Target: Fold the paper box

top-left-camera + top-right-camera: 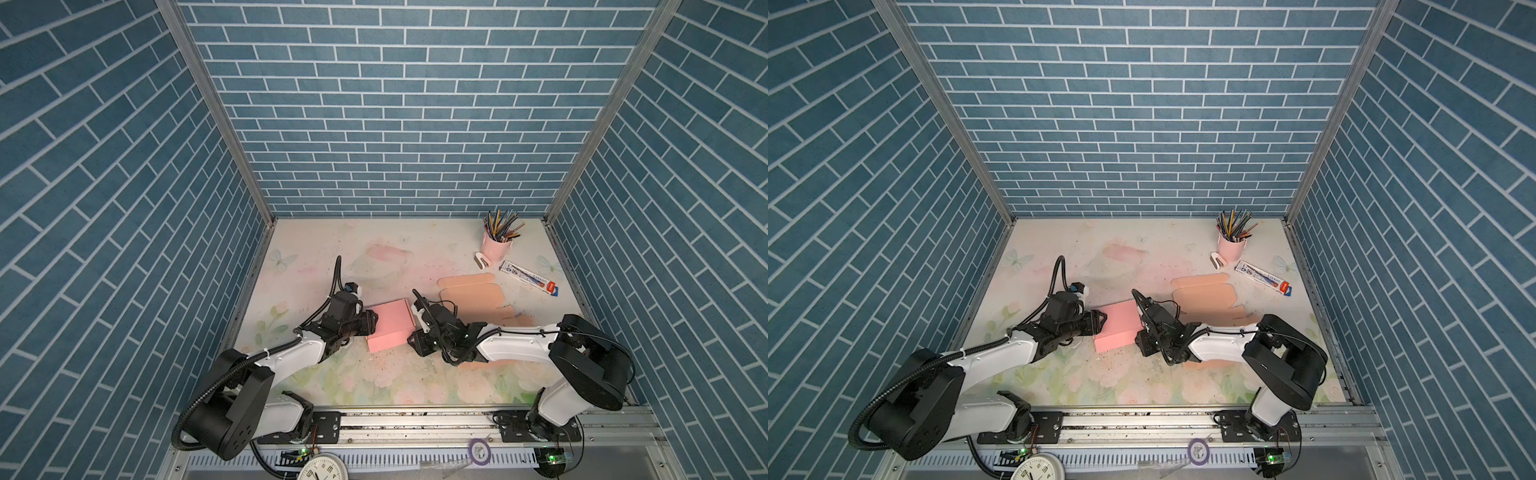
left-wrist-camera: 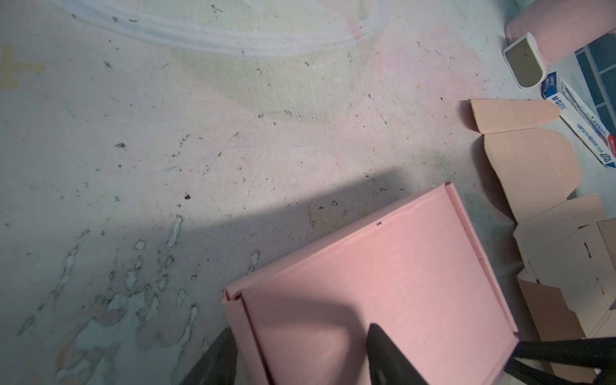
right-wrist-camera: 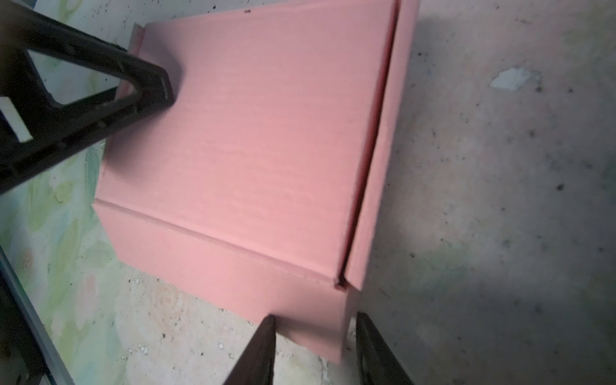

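**Operator:** Where's the box, and what's hidden from me?

**Spotter:** Your closed pink paper box (image 1: 390, 330) lies near the middle of the scuffed floral-print desk (image 1: 324, 257), slightly toward its near edge. In both top views your claws cover its two ends. The left claw (image 2: 301, 328) stands apart. One finger (image 3: 146, 83) rests on the lid, and the other sits outside the side wall.

**Operator:** And the right?

**Spotter:** The right claw (image 3: 316, 316) flanks the box's near corner, but you can't tell whether it pinches. Your right arm also hides part of the flat peach cardboard blanks (image 1: 471, 291) toward the right edge.

**Operator:** Room to move?

**Spotter:** Bare desk runs from the box to the far edge and the far left corner. The pink pencil cup (image 1: 496, 245) crowds the far right corner.
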Tool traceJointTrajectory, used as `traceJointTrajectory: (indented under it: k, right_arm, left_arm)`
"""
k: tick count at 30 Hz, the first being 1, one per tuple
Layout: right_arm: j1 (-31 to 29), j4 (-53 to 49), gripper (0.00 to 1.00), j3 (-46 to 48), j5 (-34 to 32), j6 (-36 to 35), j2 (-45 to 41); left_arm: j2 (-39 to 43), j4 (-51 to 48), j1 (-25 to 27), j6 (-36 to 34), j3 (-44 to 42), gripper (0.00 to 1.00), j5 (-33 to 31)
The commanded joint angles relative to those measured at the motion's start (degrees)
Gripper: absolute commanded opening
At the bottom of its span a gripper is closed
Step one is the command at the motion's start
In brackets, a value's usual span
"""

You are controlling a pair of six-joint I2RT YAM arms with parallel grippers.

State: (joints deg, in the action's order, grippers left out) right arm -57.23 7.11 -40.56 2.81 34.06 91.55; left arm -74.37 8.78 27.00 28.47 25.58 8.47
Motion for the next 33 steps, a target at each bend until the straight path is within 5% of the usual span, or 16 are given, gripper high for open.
traceJointTrajectory:
  k: [1,16,25,33]
  right_arm:
    - [1.2,0.1,0.41,-1.7,-1.3,-1.2,1.6]
    - [6.2,-1.2,0.4,-1.9,0.0,-2.8,0.4]
    - [7.1,-4.8,0.36,-1.5,-0.9,-3.2,-7.0]
    - [5.7,-6.8,0.31,-4.9,3.6,-4.4,-4.7]
  left_arm:
    - [0.3,-0.7,-0.3,-0.5,-1.0,0.61,0.0]
    - [9.4,-14.3,-2.5,-1.7,4.8,0.66,-1.6]
    - [0.2,-16.3,-6.7,-5.4,15.4,0.71,3.4]
    - [-12.4,-14.5,-7.1,-7.0,22.1,0.73,12.9]
